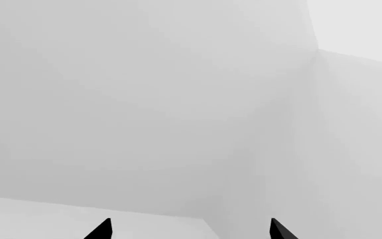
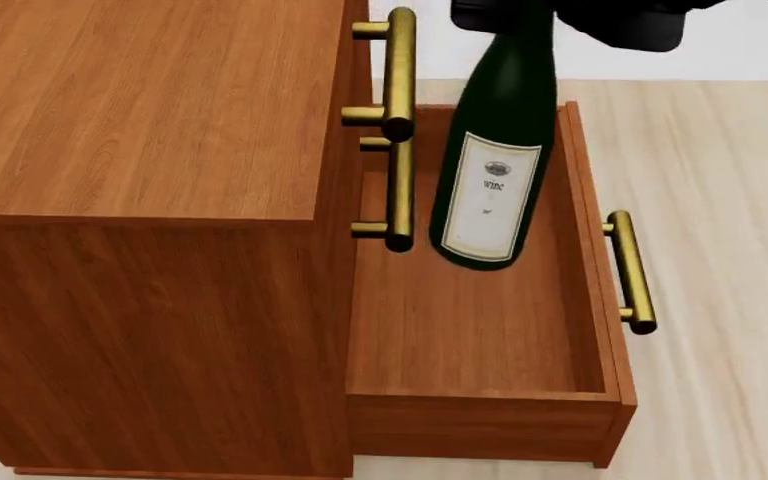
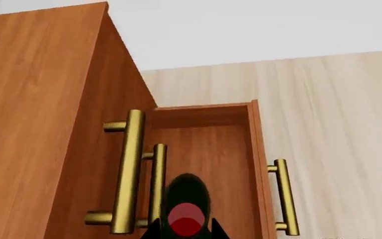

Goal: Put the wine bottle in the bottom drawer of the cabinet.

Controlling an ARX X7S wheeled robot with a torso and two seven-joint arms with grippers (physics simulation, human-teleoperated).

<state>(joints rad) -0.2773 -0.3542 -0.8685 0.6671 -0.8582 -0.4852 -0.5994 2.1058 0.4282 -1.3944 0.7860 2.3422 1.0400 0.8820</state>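
A: What does the left wrist view give?

B: Only pale grey walls and the two dark fingertips of the left gripper [image 1: 189, 231], set wide apart with nothing between them.

A: And from the head?

B: The cabinet [image 2: 144, 190] fills the left side. Its bottom drawer [image 2: 491, 340] is pulled out, brass handle [image 2: 631, 272] on the front. The wine bottle [image 2: 498, 150] hangs over the drawer's far half, label facing the camera, base tilted toward us, just beside the two upper handles [image 2: 398, 75]. The right gripper [image 2: 571, 18] is a dark mass at the bottle's neck; I cannot tell how its jaws stand here.

A: The right wrist view?

B: It looks down the bottle [image 3: 187, 201], red top at the centre, with the black fingertips [image 3: 212, 231] close on either side, clamped on it. Below lie the open drawer [image 3: 211, 149] and light wood floor [image 3: 337, 109].
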